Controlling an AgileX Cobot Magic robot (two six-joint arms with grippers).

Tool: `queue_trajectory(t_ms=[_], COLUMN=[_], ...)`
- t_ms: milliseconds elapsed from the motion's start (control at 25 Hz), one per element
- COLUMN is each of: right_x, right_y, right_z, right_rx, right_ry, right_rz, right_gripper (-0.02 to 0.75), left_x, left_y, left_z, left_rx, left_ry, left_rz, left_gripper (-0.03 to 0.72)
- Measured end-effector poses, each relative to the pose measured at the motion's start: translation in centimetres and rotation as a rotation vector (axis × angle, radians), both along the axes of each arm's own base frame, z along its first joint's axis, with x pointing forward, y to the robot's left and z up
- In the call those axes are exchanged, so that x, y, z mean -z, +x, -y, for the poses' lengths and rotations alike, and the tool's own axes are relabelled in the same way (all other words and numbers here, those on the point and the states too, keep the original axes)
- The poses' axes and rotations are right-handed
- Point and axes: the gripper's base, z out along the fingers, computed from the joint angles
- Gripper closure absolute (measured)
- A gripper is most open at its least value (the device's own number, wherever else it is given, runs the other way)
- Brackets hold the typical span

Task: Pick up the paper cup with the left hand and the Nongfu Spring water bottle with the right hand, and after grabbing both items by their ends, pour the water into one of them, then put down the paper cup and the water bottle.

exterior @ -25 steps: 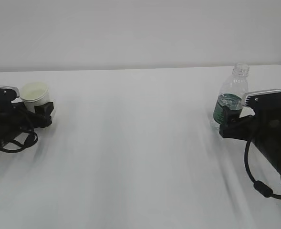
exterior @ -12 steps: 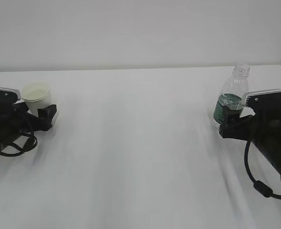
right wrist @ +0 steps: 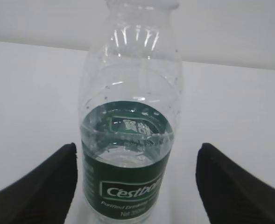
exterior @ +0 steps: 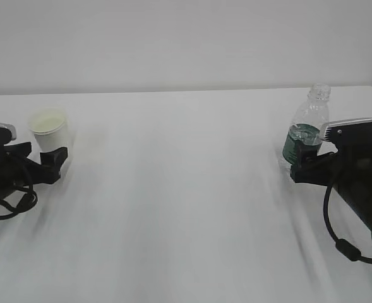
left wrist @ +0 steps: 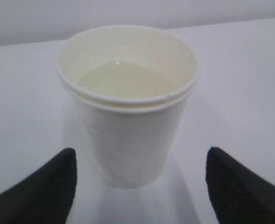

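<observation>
The white paper cup (exterior: 48,129) stands upright on the table at the left, with pale liquid (left wrist: 125,79) inside. My left gripper (exterior: 54,161) is open just in front of it. In the left wrist view the cup (left wrist: 128,112) rises beyond the two black fingertips (left wrist: 58,177), and neither touches it. At the right stands the capless water bottle (exterior: 308,126) with its dark green label. My right gripper (exterior: 299,167) is open, and in the right wrist view the bottle (right wrist: 128,140) stands between the spread fingers (right wrist: 48,182) with a gap on each side. Water (right wrist: 128,135) reaches about the label's top.
The white table (exterior: 186,189) stretches wide and bare between the two arms. A pale wall runs behind its far edge. The right arm's black cable (exterior: 337,240) loops down near the table's front right.
My left gripper has opened and drawn back from the paper cup towards the left and front; the cup stays standing. The right gripper and the bottle have not moved.
</observation>
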Motion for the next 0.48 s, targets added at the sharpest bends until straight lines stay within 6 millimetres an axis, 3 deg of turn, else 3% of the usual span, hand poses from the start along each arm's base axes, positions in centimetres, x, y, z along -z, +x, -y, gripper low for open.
queue_trajectory(t_ms=[480], right_x=[-1.0], right_y=[0.1], right_z=[0.0], right_rx=[0.000], right_ry=[0.008], right_rz=[0.028], right_gripper=[0.145], left_x=[-0.5], left_y=[-2.8], left_z=[-0.1], left_rx=[0.003], left_ry=[0.004], left_rz=[-0.049], left_gripper=[0.087])
